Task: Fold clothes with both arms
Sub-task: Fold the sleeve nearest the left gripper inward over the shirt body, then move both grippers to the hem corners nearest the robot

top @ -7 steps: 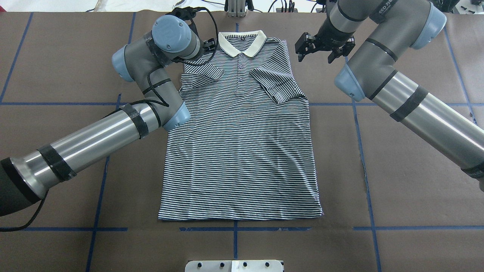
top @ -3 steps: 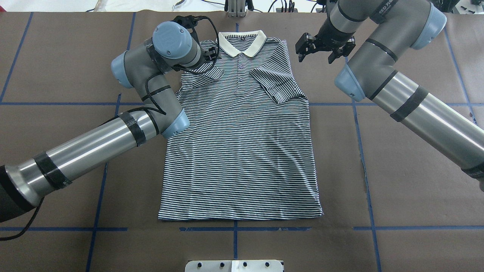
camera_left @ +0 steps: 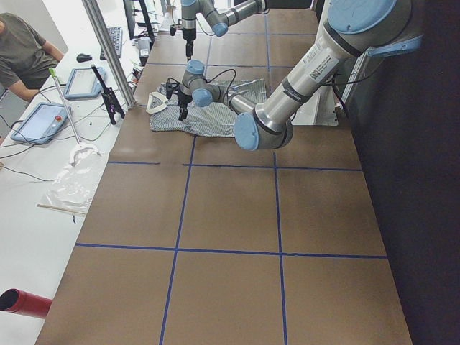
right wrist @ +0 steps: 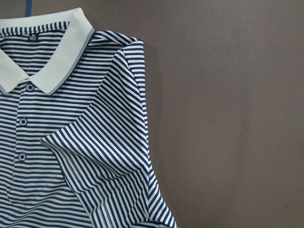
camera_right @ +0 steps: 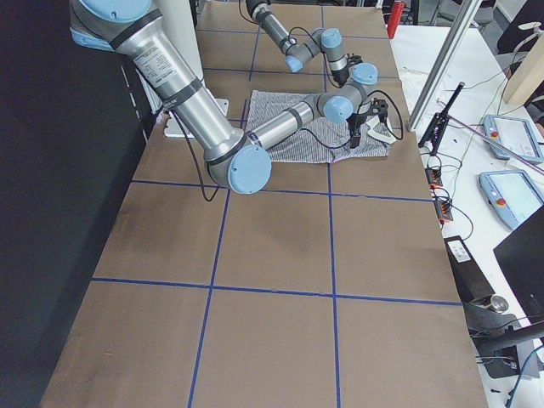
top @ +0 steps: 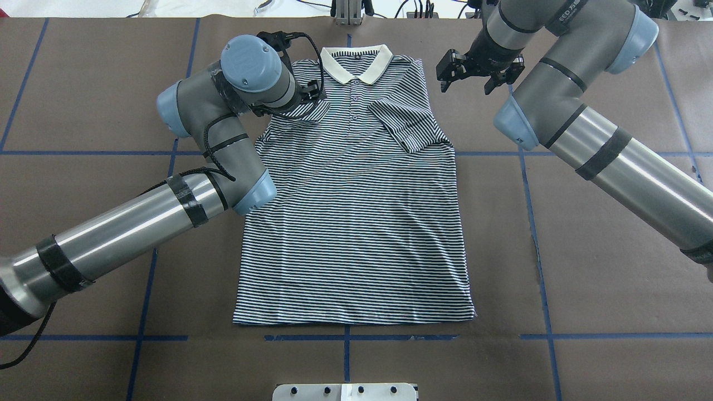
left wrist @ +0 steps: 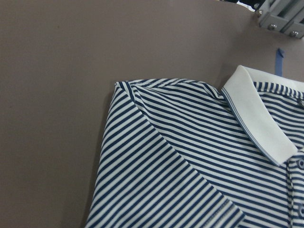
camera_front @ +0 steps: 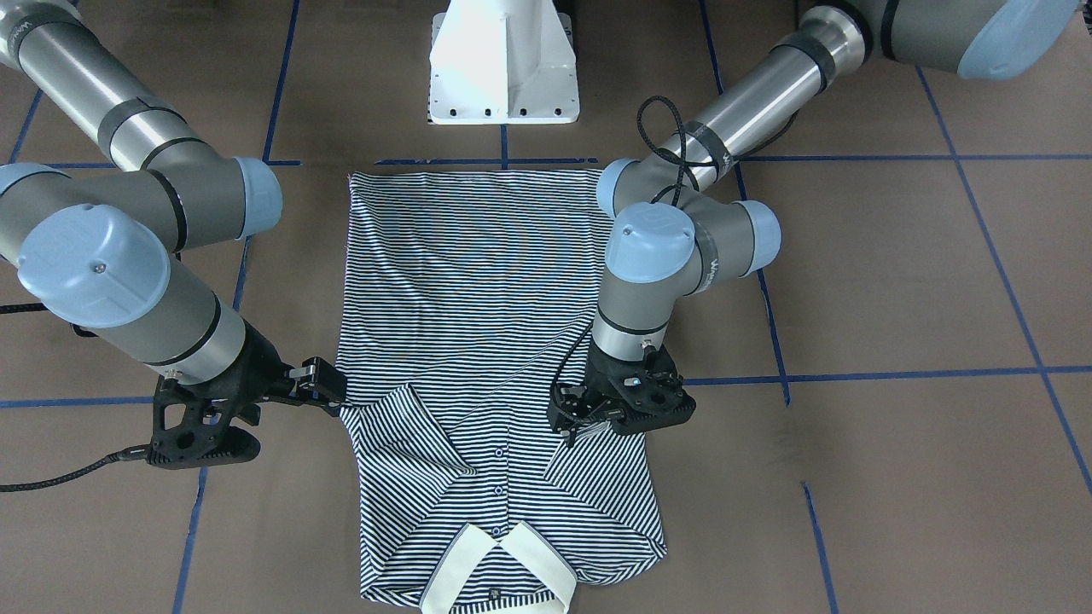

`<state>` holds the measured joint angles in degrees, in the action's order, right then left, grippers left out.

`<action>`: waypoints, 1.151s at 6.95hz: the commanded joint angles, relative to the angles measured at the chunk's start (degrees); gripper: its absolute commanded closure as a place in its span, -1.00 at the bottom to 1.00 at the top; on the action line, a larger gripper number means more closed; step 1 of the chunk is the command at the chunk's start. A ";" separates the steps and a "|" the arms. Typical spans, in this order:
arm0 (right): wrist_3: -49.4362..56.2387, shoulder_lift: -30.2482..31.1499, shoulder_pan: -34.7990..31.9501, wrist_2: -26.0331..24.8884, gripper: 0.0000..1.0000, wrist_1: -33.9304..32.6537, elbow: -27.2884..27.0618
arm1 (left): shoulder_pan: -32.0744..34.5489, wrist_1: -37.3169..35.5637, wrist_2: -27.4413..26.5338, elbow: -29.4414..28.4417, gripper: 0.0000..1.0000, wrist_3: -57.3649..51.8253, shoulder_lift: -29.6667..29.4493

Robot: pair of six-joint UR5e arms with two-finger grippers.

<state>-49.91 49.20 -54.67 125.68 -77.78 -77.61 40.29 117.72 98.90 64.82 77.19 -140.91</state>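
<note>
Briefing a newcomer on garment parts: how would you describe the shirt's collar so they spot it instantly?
On the brown table, a striped polo shirt lies face up. The collar caps its end farthest from the robot: plain cream, the only unstriped part.

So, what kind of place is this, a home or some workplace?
Most likely a robotics lab: the left arm and right arm work over a shirt on a table with a blue tape grid, and an operator is at a bench with pendants.
</note>
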 commanded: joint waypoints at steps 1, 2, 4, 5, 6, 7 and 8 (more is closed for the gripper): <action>0.07 0.19 -0.09 0.00 -1.00 0.00 0.00 | -2.75 -4.67 0.06 4.59 -1.00 0.68 0.46; 0.07 0.28 -0.09 0.00 -1.00 0.00 0.00 | -3.19 -9.30 0.85 10.36 -1.00 0.86 2.03; -0.63 3.42 0.08 0.61 -1.00 -0.17 -4.62 | -3.20 -15.66 7.32 29.83 -1.00 0.33 12.00; -4.55 9.88 2.17 0.53 -1.00 -0.18 -11.53 | -3.28 -16.29 8.23 36.98 -1.00 0.24 16.50; -11.11 17.26 5.59 -0.08 -1.00 0.00 -19.26 | -3.28 -20.38 8.32 41.40 -1.00 -0.11 18.55; -15.62 25.25 11.98 -5.13 -1.00 0.00 -28.82 | -3.20 -23.82 8.32 43.44 -1.00 -3.59 18.74; -21.75 31.68 20.39 -13.19 -1.00 0.09 -35.96 | -3.28 -24.11 8.32 45.90 -1.00 -5.02 20.74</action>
<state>-64.64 72.35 -43.30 120.46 -77.79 -103.91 37.04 95.38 107.15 107.39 74.38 -122.18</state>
